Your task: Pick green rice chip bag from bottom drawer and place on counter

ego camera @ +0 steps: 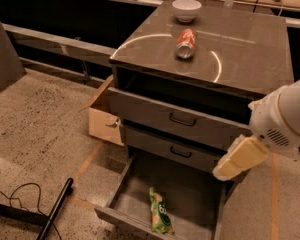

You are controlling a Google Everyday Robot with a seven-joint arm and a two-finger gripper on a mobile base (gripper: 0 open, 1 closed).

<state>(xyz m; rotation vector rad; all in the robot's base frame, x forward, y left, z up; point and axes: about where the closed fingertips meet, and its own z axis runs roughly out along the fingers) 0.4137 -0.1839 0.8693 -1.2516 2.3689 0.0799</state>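
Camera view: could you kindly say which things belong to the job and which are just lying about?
Job: green rice chip bag; bottom drawer, open; counter; gripper, at the drawers' right side.
Lying about: soda can, white bowl, cardboard box.

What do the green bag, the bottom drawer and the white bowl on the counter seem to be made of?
The green rice chip bag looks like thin glossy plastic film, since it crinkles. The bottom drawer seems painted grey sheet metal, with thin flat walls. The bowl is probably glazed white ceramic, perhaps plastic. The gripper, cream-coloured, hangs right of the drawers.
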